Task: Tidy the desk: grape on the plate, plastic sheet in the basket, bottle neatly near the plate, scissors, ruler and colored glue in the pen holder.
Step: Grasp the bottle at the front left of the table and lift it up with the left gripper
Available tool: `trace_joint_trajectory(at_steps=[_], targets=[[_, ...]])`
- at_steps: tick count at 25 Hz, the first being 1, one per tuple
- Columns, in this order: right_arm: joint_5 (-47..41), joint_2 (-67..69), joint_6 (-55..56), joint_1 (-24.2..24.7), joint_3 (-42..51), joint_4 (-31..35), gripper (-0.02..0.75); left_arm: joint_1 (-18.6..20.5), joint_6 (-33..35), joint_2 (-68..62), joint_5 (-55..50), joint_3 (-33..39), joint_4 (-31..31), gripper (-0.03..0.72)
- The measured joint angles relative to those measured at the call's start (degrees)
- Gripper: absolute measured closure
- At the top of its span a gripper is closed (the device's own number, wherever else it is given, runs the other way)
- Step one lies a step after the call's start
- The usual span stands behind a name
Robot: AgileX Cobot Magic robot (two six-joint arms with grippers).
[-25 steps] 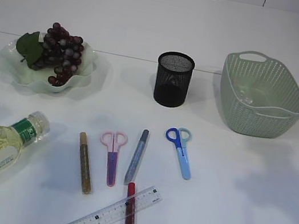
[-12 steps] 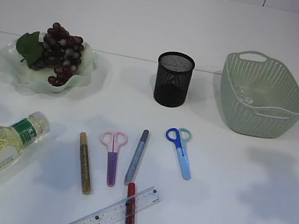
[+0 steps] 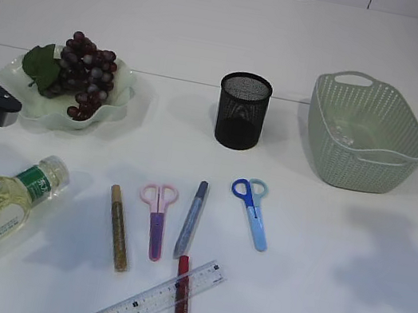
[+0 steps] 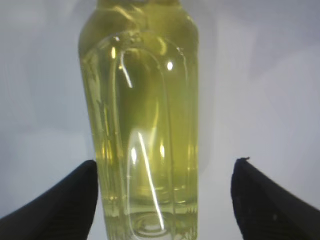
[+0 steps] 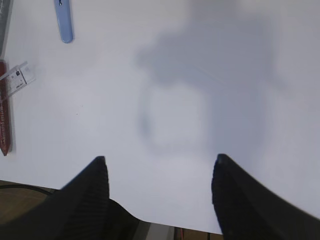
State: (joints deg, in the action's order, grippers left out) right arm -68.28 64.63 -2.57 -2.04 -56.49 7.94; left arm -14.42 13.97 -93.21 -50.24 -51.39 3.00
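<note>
Over lying bottle: left pincer wide, seemingly untouching (right pincer gaping, empty).

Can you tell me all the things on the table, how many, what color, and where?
grapes: one bunch, purple, green leaf, on plate
plate: one, pale green, back left
pen holder: one, black mesh, back middle
basket: one, pale green, back right
bottle: one, yellow liquid, lying front left
scissors: two, pink, blue, front middle
glue pens: three, gold, grey, red, front
ruler: one, clear, front
left gripper: fingers open astride bottle
right gripper: fingers open above bare table
</note>
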Motion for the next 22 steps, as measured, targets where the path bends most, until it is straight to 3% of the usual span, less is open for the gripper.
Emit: trace_joint_trajectory(at_steps=[22], targets=[[0.0,0.0,-0.61,0.0,0.0,0.0,0.232,0.0,-0.57,-6.29,6.39,0.0,0.96,0.044]])
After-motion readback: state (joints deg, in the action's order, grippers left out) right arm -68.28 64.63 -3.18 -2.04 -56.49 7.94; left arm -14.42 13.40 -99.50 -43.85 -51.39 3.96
